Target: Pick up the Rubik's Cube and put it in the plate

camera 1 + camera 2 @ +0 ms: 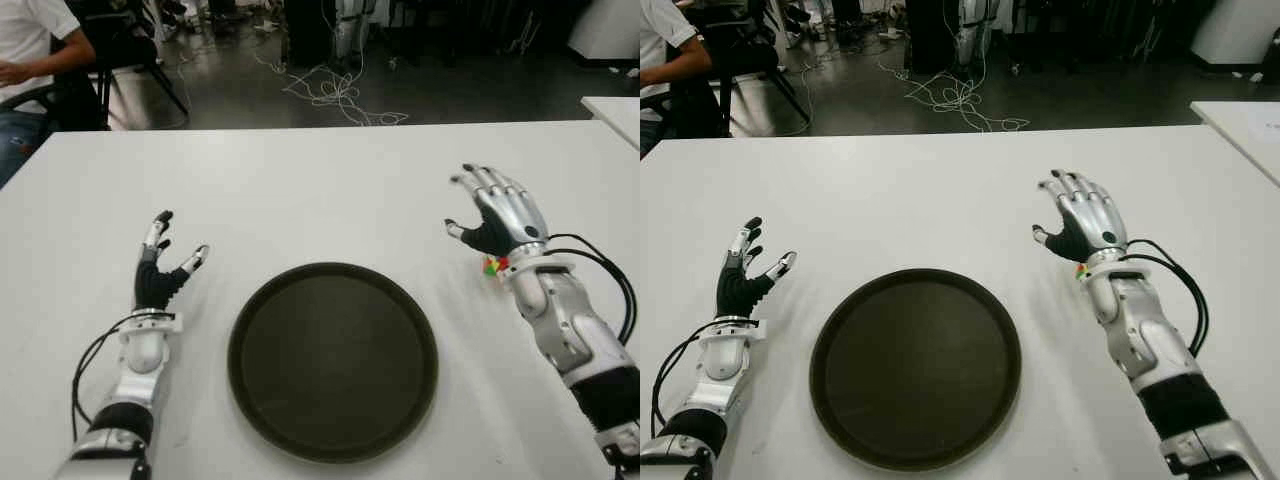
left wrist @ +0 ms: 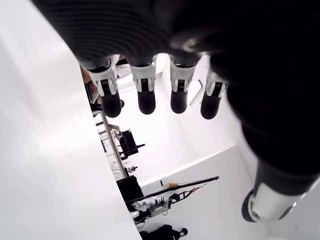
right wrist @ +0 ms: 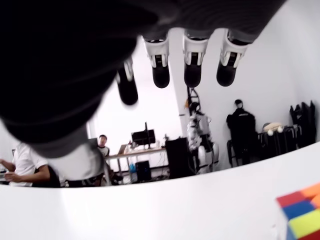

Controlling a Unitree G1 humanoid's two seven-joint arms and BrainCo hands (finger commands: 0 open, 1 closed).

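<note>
Left eye view is showing me the white table [image 1: 330, 190] with the dark round plate [image 1: 333, 440] sitting in the middle, and nothing is lying in it. I am seeing my right hand [image 1: 497, 222] on the right side of the plate, with its fingers [image 3: 161, 70] spread out and holding nothing. The Rubik's Cube [image 1: 492, 266] is sitting on the table just under the wrist of that hand, mostly hidden, with only a bit of red, green and yellow peeking out; I cannot tell if the hand is touching it. My right wrist view is showing a corner of the cube, apart from the fingertips. My left hand [image 1: 160, 268] is showing on the left side of the plate, fingers open and pointing up, holding nothing. A person [image 1: 30, 60] is sitting far back on the left
</note>
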